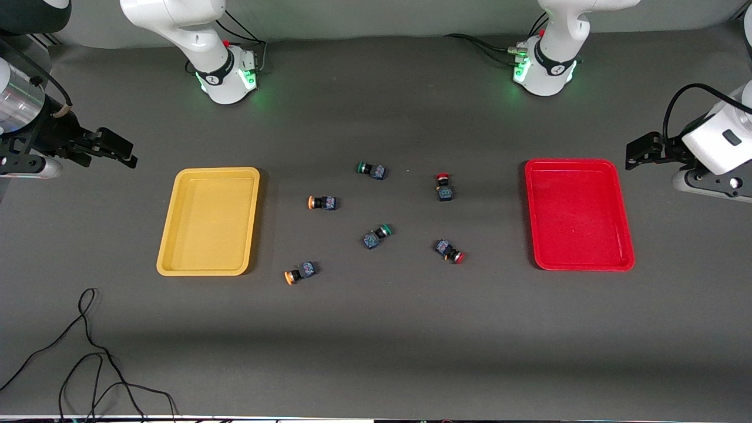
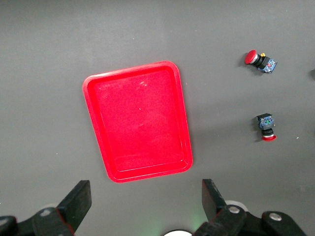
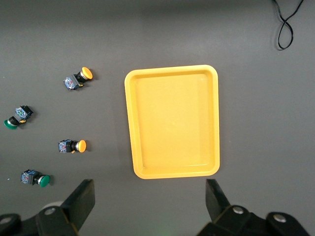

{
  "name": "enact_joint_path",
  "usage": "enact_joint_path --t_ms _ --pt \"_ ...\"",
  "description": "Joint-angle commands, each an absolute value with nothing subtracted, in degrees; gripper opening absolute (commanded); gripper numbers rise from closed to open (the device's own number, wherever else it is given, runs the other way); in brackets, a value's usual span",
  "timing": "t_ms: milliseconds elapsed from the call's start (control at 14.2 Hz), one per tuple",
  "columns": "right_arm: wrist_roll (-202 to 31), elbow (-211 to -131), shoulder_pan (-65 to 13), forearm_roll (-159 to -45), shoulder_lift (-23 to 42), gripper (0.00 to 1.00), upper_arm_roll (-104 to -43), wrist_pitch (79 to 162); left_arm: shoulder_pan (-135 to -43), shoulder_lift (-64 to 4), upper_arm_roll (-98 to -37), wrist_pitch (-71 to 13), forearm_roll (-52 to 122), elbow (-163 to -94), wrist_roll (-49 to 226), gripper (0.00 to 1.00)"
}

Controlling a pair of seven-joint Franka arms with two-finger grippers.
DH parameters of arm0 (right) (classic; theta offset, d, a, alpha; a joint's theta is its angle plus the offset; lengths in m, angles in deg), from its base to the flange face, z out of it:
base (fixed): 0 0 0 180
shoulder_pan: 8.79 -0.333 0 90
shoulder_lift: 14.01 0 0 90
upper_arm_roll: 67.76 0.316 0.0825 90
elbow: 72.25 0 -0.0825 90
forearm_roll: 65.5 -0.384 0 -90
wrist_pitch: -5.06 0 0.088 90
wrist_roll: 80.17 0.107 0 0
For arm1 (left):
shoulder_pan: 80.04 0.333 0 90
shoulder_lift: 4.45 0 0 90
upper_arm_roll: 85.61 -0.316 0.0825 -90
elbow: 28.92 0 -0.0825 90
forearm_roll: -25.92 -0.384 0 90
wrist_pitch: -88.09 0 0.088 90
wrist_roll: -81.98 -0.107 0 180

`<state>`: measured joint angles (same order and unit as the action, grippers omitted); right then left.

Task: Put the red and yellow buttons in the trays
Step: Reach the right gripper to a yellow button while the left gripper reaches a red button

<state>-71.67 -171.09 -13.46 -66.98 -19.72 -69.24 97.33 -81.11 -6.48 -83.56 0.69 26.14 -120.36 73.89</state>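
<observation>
Red tray (image 1: 578, 214), yellow tray (image 1: 210, 220) both empty. Left hand (image 1: 637, 154) spread, beside red tray at its arm's end; right hand (image 1: 114, 154) spread likewise by yellow. Red buttons (image 1: 443, 186) lie beside red tray, toward mid-surface; yellow buttons (image 1: 322, 202) beside yellow tray.

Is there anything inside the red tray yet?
No. The red tray holds nothing; its whole floor shows bare in the front and left wrist views, with nothing covering it. Both red buttons lie on the table beside it, toward the middle.

Buttons (image 1: 322, 202) between both trays (image 1: 209, 221)
</observation>
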Motion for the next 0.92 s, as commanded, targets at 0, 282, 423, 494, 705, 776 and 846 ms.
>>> enact_joint_path --t_ms 0,282,423,494,705,776,846 --pt "-72.7 -169.6 -13.7 -65.9 -18.8 1.0 -69.2 96.9 -82.0 -5.1 -84.2 1.5 25.5 -120.6 76.0 1.0" --pt "-72.1 -169.5 -14.0 -65.8 -18.1 1.0 -69.1 97.0 -82.0 -4.8 -84.2 1.5 25.5 -120.8 76.1 1.0" --pt "-67.3 -169.9 -17.3 -65.6 -16.9 1.0 -69.0 97.4 -82.0 -4.7 -84.2 0.9 25.5 -121.3 76.5 1.0" --pt "-61.6 -170.0 -18.6 -65.7 -15.9 1.0 -69.0 97.8 -82.1 -4.5 -84.1 0.6 25.6 -122.3 77.5 1.0" --pt "-41.5 -170.9 -24.9 -66.1 -11.8 1.0 -69.0 101.5 -82.2 1.2 -81.9 -7.7 26.3 -134.3 82.1 1.0" --pt "-34.3 -171.5 -27.5 -66.2 -10.3 1.0 -69.0 103.0 -82.2 3.3 -79.8 -11.4 26.4 -139.0 84.6 1.0" --pt "-27.6 -172.2 -29.7 -66.3 -9.2 1.0 -69.0 104.7 -82.2 3.8 -76.9 -13.7 26.7 -141.8 88.9 1.0"
